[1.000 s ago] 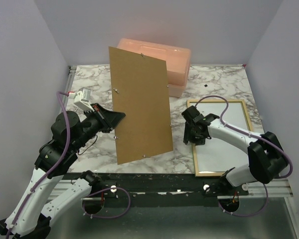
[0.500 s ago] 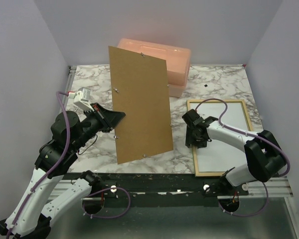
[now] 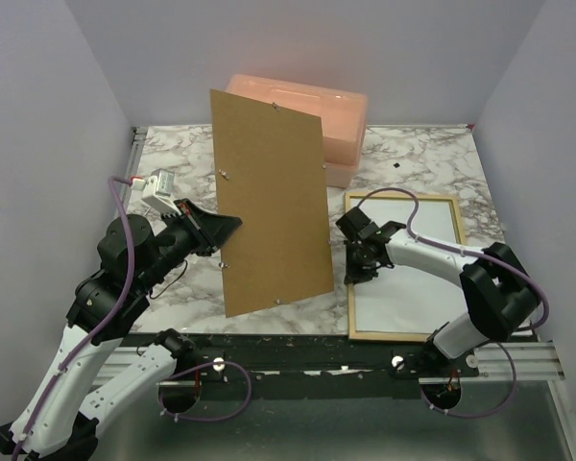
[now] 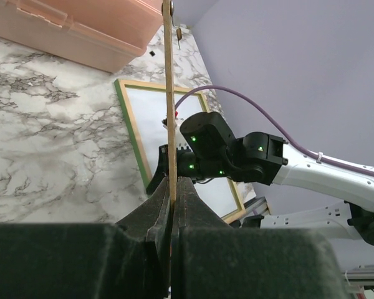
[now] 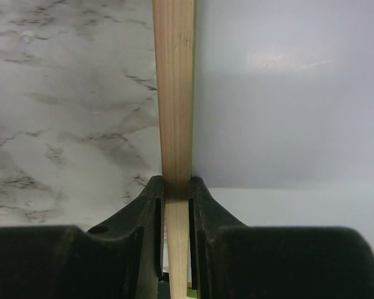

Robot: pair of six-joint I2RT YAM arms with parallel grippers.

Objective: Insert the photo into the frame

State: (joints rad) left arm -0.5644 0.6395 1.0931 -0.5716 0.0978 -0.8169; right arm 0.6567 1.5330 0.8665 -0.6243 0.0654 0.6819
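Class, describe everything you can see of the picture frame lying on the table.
The frame is a thin rectangle of pale wood with a green outer edge around a blank whitish pane. It lies on the marble table, right of the held-up brown board. The right pincer is shut on its left rail.

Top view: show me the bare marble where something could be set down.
Free: the back-right marble between peach box, frame and right wall; the back-left corner between board and left wall. Crowded: the right side, filled by the frame with the right gripper clamped on its rail. The upright board hides the middle.
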